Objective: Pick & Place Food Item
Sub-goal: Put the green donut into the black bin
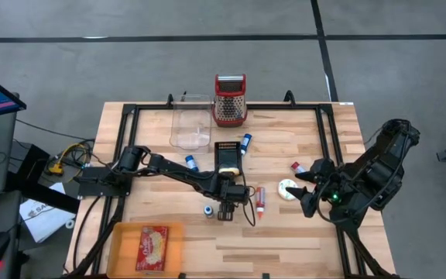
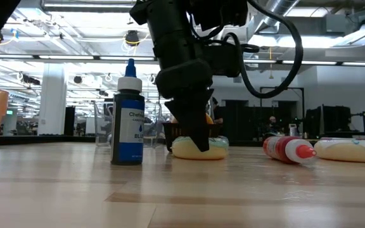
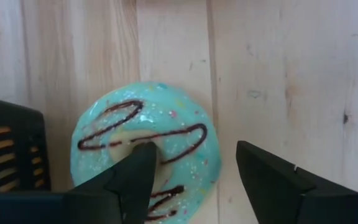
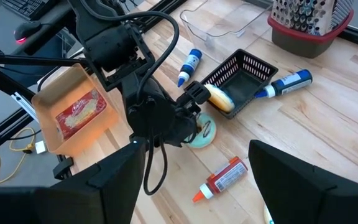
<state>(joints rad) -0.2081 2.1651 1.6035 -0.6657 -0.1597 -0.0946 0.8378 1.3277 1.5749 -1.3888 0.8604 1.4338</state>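
Note:
A donut with teal icing and chocolate lines (image 3: 145, 134) lies flat on the wooden table (image 1: 300, 232), just in front of a black basket (image 4: 241, 78) that holds a yellow food item (image 4: 219, 98). My left gripper (image 3: 194, 155) points down over the donut, open, with one finger at the donut's hole and the other beyond its outer rim. In the high view the gripper (image 1: 224, 209) hides the donut. My right gripper (image 4: 197, 186) hangs open and raised over the table's right side (image 1: 310, 194), holding nothing. My left gripper comes at the donut from above, pointing steeply down. One fingertip (image 3: 143, 152) is at the hole in the middle and the other (image 3: 250, 155) stands outside the ring over bare wood. Whether either finger touches the donut I cannot tell.
An orange tray (image 1: 122, 246) with a red packet stands at the near left. A clear container (image 1: 190, 122) and a red grater (image 1: 230, 101) stand at the far edge. Blue bottles (image 1: 190, 162), a red bottle (image 1: 260, 200) and a second donut (image 1: 288, 190) lie around.

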